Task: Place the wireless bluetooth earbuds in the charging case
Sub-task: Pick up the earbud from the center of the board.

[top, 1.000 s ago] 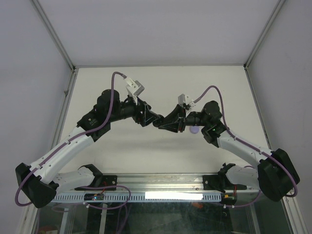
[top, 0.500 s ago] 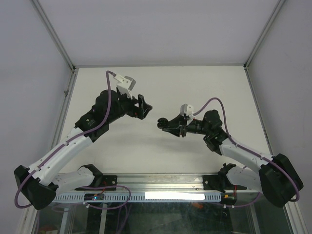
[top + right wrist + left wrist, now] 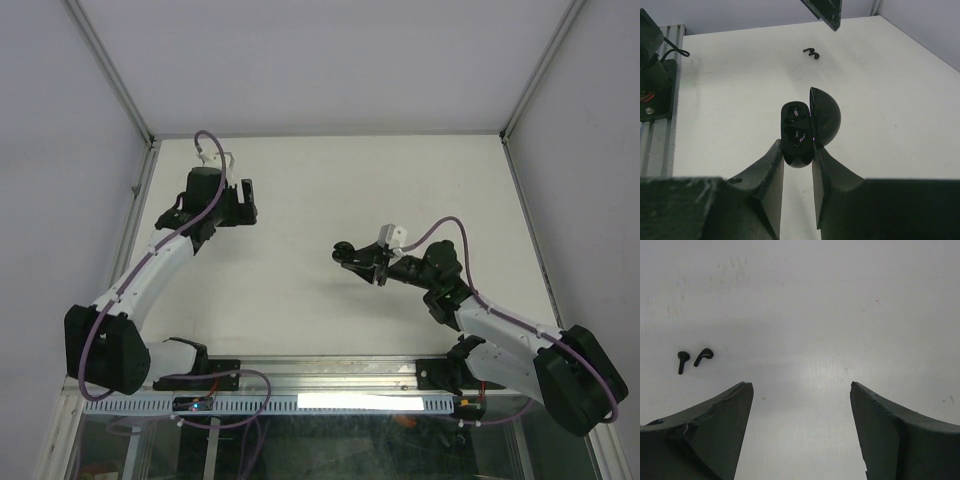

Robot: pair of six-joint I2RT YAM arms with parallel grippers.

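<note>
Earbuds (image 3: 704,356), two small black ones with short stems, lie close together on the white surface (image 3: 805,300) in the far left part of the workspace. Neither one is in the case, so I judge the task to be at its beginning: both earbuds must be picked up and put in.

Above them hang the left fingers (image 3: 715,435), spread wide apart with nothing between them. In the left wrist view the earbuds are a little ahead of the left fingertip and to the side of it, not in the gap, so the fingers would need to move over before they can close on one.

More to the right, well apart from the earbuds, the right fingers (image 3: 765,180) are closed tight on the lower body of the black charging case (image 3: 796,131) and hold it above the surface. Its round lid (image 3: 826,117) stands open to one side, and the sockets face toward the wrist. They look dark; I cannot tell more of their inside.

Nothing lies on the surface between the earbuds and the case. At the near edge runs a metal rail (image 3: 330,385) with the arm bases. The earbuds are tiny and lie almost touching, so gripping one may push the other.
</note>
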